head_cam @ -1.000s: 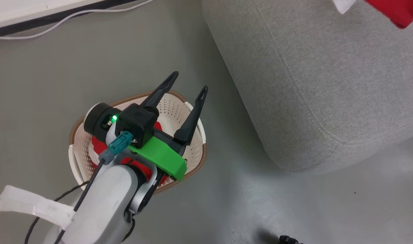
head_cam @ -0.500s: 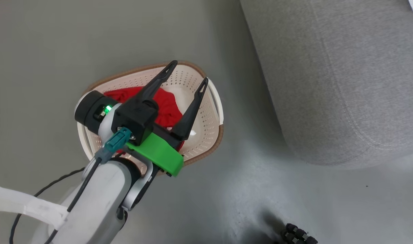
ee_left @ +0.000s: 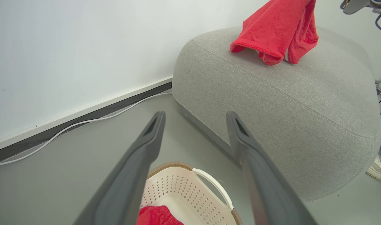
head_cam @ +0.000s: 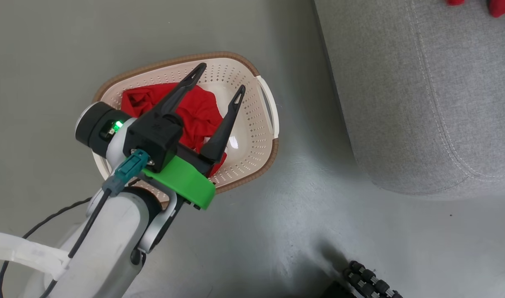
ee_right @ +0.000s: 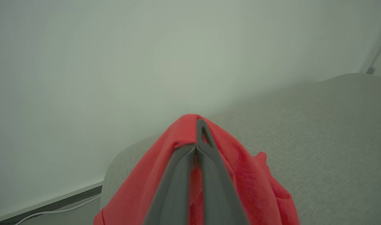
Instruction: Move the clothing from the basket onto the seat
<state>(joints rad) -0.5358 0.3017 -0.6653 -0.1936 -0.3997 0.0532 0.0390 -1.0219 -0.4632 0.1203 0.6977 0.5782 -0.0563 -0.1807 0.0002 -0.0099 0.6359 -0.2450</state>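
Left gripper point(head_cam: 222, 76): left-centre of the head view, over the basket; fingers spread wide apart, nothing between them
Left gripper, wrist view point(ee_left: 195, 115): both dark fingers rise from the bottom edge, tips in front of the floor and the seat's lower edge
Right gripper point(ee_right: 199, 125): fingers pressed together, clamped on the held garment, which drapes down both sides of them
Basket point(head_cam: 252, 136): on the floor, centre-left of the head view, brown rim up, a white handle point(head_cam: 269, 103) on its right side; near the seat but apart from it
Basket, left wrist view point(ee_left: 178, 190): bottom centre, between the two fingers
Red garment point(head_cam: 198, 111): crumpled inside the basket, toward its left half; bare basket bottom shows to the right of it
Red garment, left wrist view point(ee_left: 156, 215): a small fold at the bottom edge, inside the basket
Held garment point(ee_left: 278, 28): top right of the left wrist view, hanging over the seat top; cannot tell whether its lower ends touch the fabric
Held garment, other views: red across the lower middle point(ee_right: 240, 162); red scraps at the top right edge point(head_cam: 498, 6)
Seat point(head_cam: 401, 103): grey, rounded, stitched seams, right side of the head view; also in both wrist views point(ee_left: 287, 103) point(ee_right: 318, 131)
Floor point(head_cam: 277, 231): grey, glossy
Wall point(ee_left: 68, 47): white, with a dark skirting and a white cable point(ee_left: 68, 128) along its foot
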